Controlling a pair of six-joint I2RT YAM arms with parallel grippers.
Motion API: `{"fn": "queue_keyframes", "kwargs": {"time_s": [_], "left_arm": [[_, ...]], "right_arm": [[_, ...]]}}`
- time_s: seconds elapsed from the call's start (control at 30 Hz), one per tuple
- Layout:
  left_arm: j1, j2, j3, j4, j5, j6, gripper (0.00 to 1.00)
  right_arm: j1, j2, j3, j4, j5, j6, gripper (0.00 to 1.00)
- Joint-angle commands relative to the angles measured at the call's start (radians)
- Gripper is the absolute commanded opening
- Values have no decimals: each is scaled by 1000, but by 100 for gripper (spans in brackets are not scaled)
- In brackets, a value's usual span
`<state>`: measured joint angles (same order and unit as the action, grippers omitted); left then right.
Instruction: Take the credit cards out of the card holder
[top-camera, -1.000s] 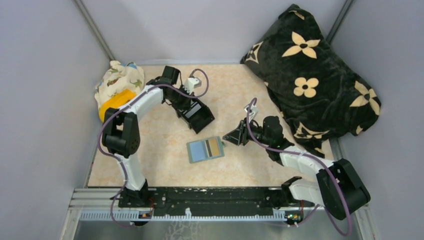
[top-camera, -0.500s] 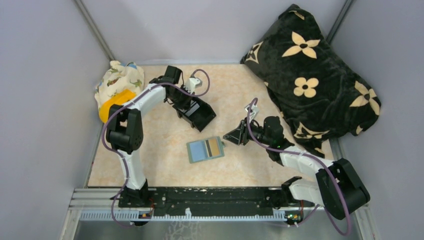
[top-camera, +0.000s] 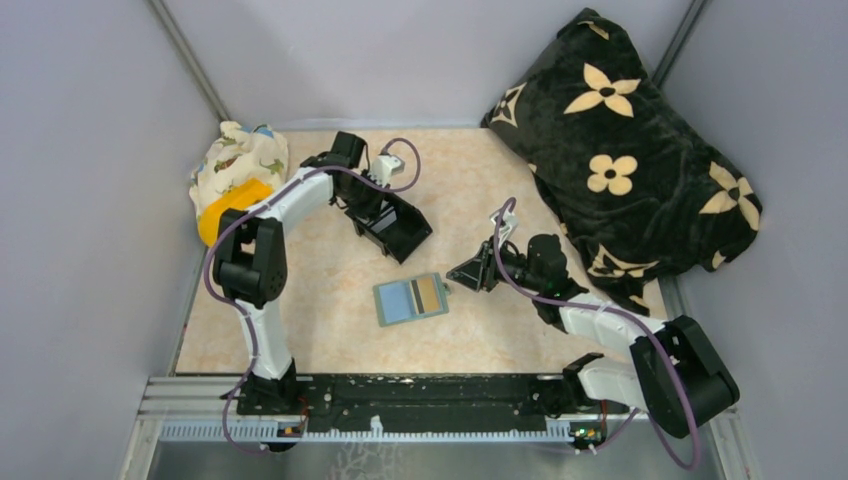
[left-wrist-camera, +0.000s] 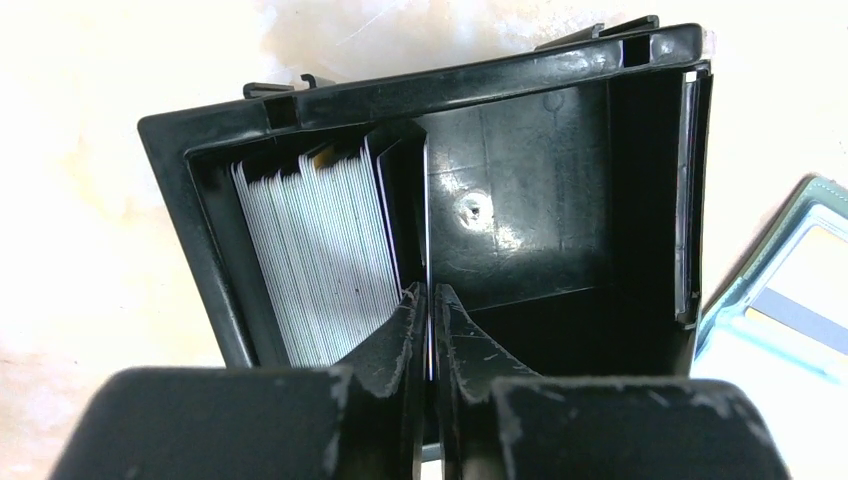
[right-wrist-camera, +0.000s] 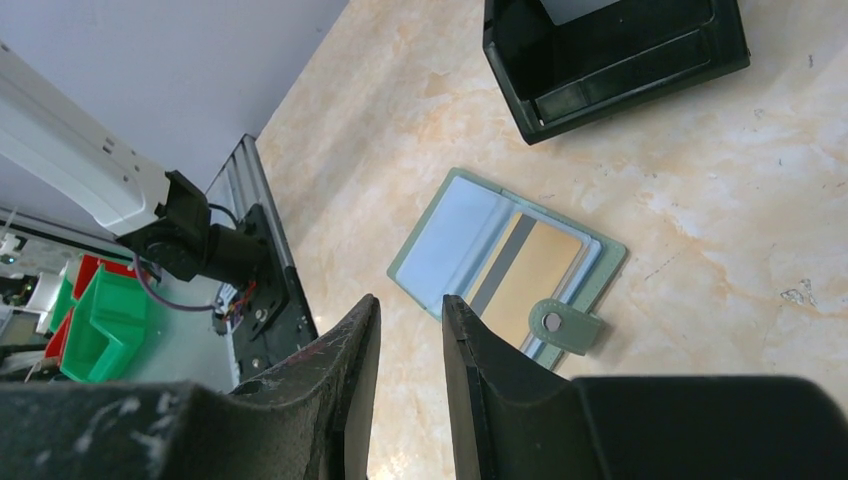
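Note:
The sage-green card holder lies open on the table, and a tan-gold credit card sits in its right pocket. The right wrist view shows the holder, that card and the snap tab. My left gripper reaches into a black box. Its jaws are almost together around a thin credit card that stands edge-on beside a stack of pale cards. My right gripper hovers just right of the holder, open with nothing between its fingers.
A black blanket with cream flowers fills the back right. A patterned cloth bundle with an orange object lies at the back left. The arms' black rail runs along the near edge. Grey walls enclose the table.
The left arm shifted a little to the right over the black box, then held still. The right arm and the card holder have not moved.

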<state>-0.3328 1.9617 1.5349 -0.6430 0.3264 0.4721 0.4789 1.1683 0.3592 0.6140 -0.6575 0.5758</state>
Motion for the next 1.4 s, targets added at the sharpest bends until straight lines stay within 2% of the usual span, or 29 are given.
{"fn": "queue_keyframes", "kwargs": {"time_s": [0.0, 0.33, 0.5, 0.53, 0.57, 0.7, 0.83, 0.9, 0.97, 1.0, 1.07, 1.2, 1.27, 1.3, 1.33, 1.37], "left_arm": [[-8, -19, 21, 20, -12, -19, 13], [-8, -67, 4, 56, -29, -43, 16], [-8, -122, -6, 100, -84, -51, 17], [-8, -139, -6, 109, -101, -55, 26], [-7, -152, -9, 119, -116, -59, 28], [-7, -243, -56, 199, -169, -99, 29], [-7, -406, -185, 365, -197, -242, 36], [-9, -520, -299, 481, -113, -357, 50], [-17, -628, -430, 607, -8, -501, 52], [-41, -668, -478, 655, -5, -593, 51], [-171, -716, -519, 621, -157, -681, 49], [-563, -725, -582, 598, -547, -601, 44], [-711, -709, -615, 595, -797, -536, 49], [-744, -706, -639, 596, -906, -558, 51], [-755, -709, -666, 586, -1000, -700, 58], [-750, -718, -701, 600, -1055, -792, 81]], "right_arm": [[-13, 9, -2, 67, -14, -10, 30], [-12, 13, -4, 70, -16, -8, 30], [-13, 18, -6, 80, -16, -6, 30], [-13, 20, -7, 82, -17, -6, 30], [-13, 22, -7, 83, -17, -6, 30], [-13, 30, -2, 76, -13, -4, 30], [-13, 28, 14, 34, 6, -13, 31], [-13, 27, 29, -17, 27, -30, 33], [-13, 34, 54, -87, 49, -62, 35], [-13, 39, 65, -117, 60, -78, 36], [-12, 45, 80, -163, 79, -98, 37], [-10, 51, 97, -194, 103, -116, 40], [-7, 60, 112, -230, 122, -129, 40], [-5, 60, 117, -244, 133, -133, 40], [-3, 59, 121, -253, 142, -133, 40], [-3, 57, 122, -255, 150, -130, 40]]}}
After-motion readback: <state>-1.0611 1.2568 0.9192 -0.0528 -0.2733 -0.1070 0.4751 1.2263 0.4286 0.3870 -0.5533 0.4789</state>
